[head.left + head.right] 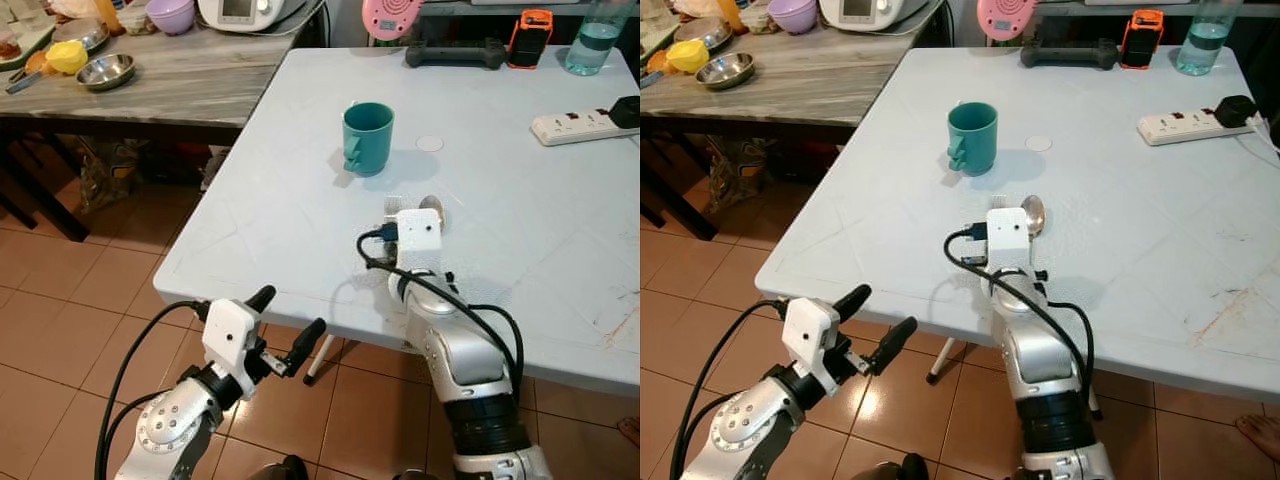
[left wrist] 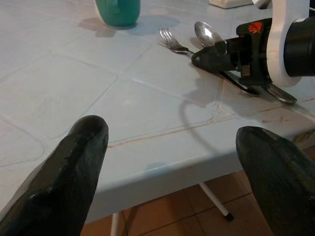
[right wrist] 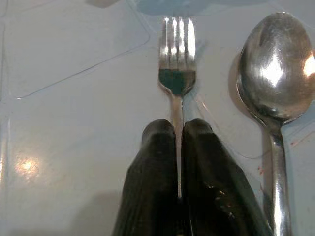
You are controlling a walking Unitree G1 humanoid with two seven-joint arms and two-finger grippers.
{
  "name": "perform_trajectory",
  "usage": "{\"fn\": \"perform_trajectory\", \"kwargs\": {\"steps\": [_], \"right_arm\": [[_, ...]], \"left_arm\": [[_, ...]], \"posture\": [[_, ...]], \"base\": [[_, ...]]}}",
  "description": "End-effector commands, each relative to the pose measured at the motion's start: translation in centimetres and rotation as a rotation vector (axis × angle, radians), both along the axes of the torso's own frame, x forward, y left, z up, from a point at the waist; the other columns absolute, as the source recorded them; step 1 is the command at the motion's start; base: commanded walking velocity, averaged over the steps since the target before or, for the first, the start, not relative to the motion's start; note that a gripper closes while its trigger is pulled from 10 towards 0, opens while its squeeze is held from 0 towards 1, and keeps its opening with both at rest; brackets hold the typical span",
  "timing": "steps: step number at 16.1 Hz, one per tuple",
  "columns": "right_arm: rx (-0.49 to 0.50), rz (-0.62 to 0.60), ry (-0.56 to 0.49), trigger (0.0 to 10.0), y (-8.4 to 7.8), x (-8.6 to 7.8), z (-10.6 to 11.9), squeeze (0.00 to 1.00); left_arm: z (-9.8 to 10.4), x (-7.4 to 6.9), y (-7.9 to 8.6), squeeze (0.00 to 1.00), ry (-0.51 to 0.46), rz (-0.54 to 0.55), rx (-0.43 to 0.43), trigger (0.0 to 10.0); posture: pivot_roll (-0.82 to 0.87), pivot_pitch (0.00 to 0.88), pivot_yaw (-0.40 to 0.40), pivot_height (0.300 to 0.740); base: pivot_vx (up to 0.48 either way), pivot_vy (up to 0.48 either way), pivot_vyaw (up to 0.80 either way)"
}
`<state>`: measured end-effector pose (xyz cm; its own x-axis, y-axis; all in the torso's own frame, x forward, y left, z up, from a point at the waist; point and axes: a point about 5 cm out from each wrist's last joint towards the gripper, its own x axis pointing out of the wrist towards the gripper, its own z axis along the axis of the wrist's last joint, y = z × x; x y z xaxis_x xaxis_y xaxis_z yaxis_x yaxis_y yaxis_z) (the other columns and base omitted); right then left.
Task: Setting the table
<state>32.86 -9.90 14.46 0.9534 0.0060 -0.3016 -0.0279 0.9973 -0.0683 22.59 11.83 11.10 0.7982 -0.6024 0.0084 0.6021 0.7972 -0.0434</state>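
Note:
On the pale blue table a metal fork and a metal spoon lie side by side, just in front of a teal mug. My right gripper reaches over the near table edge and is shut on the fork's handle, which rests flat on the table. The spoon lies apart from the fingers, to their right. My left gripper hangs open with nothing in it, just off the table's near edge and left of the right arm.
A wooden side table at the back left carries metal bowls and a purple bowl. A power strip, a bottle and an orange device stand along the far edge. Tiled floor lies below.

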Motion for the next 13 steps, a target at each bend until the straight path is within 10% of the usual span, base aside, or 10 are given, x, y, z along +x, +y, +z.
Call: {"fn": "perform_trajectory", "kwargs": {"steps": [1,6,13], "right_arm": [[-0.033,-0.087,0.170,0.0,-2.1,-0.7,-3.4,0.00],[-0.016,-0.053,0.137,0.0,-1.5,-0.6,-3.0,0.00],[0.025,0.018,-0.168,0.0,-1.1,-0.9,0.8,0.00]], "left_arm": [[0.3,0.0,0.1,0.00,-0.005,-0.007,0.006,10.0],[0.2,0.1,0.2,0.00,-0.007,0.003,0.011,10.0],[0.5,1.0,1.3,0.00,-0.035,0.090,0.020,10.0]], "posture": [[-0.13,0.178,0.132,0.740],[-0.14,0.175,0.130,0.740],[-0.14,0.157,0.131,0.740]], "base": [[0.000,0.000,0.00],[0.000,0.000,0.00],[0.000,0.000,0.00]]}}
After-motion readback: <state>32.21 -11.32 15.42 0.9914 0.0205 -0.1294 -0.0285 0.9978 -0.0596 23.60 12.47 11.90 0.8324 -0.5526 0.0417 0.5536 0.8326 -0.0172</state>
